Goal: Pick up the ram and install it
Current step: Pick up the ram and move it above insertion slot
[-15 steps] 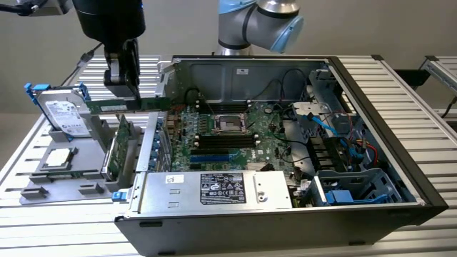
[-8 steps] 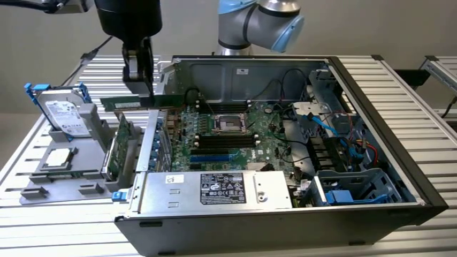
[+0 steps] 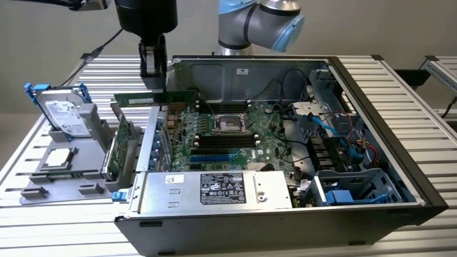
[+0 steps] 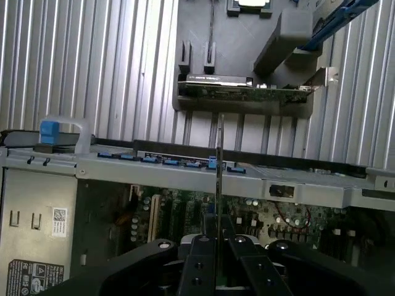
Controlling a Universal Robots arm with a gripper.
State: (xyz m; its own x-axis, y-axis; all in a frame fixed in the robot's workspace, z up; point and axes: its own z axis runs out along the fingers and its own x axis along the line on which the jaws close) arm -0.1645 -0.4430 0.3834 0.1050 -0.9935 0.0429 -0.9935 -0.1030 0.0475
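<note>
An open computer case [image 3: 250,235] lies on a slatted metal table [image 3: 400,80], its motherboard [image 3: 268,134] facing up. At the exterior view's left, a gray holder [image 3: 43,195] carries a hard drive [image 3: 61,115]. Above the case's wall on that side, the arm's black gripper [image 3: 153,85] points downward, its fingers clamped narrowly on the ram [image 3: 175,97]. The green stick hangs level and clear of the board's black slots [image 3: 227,142], jutting past both sides of the fingers. From the wrist, the ram [image 4: 219,172] appears edge-on, pinched in the gripper [image 4: 219,259].
</note>
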